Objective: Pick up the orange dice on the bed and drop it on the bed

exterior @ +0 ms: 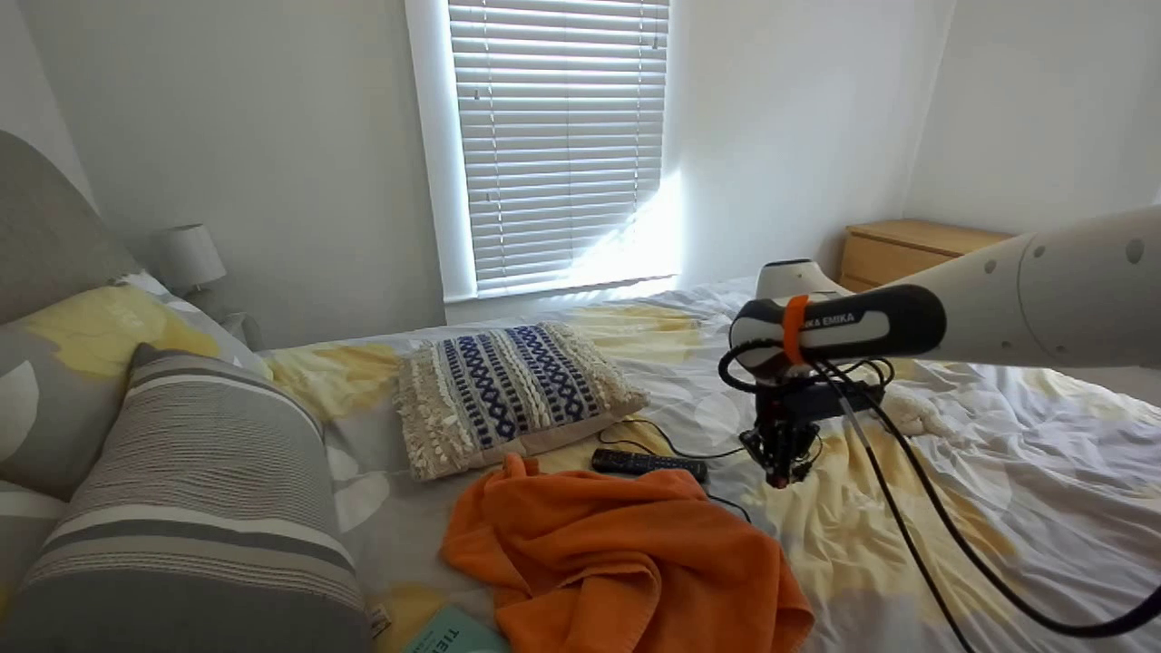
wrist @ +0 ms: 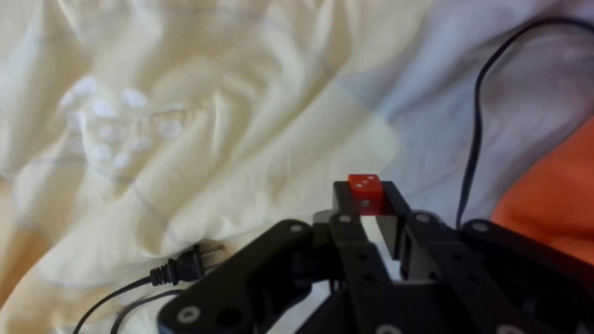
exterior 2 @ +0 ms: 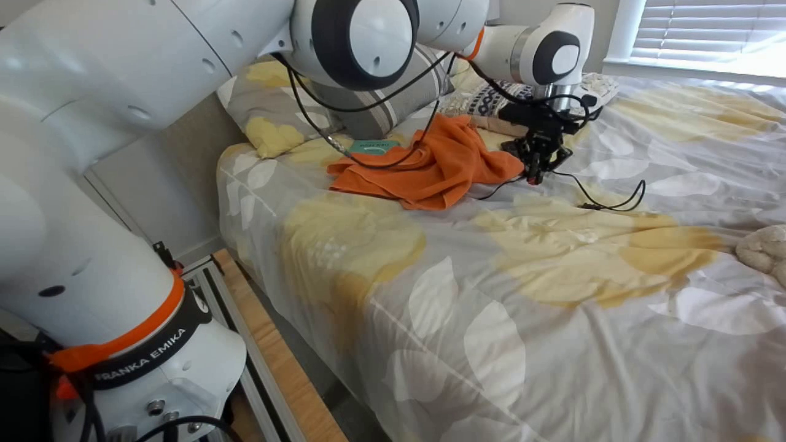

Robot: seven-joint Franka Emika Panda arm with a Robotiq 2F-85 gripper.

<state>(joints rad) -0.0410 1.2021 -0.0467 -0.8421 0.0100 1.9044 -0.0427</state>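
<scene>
The gripper (wrist: 366, 199) is clamped on a red die (wrist: 365, 189), a jaw against each of two opposite sides, and holds it above the bed (exterior 2: 565, 368). In the wrist view, a diagonal of three pips marks its upper face and a single pip shows on the face below. A black plug (wrist: 185, 267) lies on the bed at left, and an orange cloth (wrist: 552, 190) shows at right, with a black cable (wrist: 477, 116) beside it. In an exterior view, a remote control (exterior: 648, 464) lies between the orange cloth and a fringed cushion (exterior: 517, 390).
</scene>
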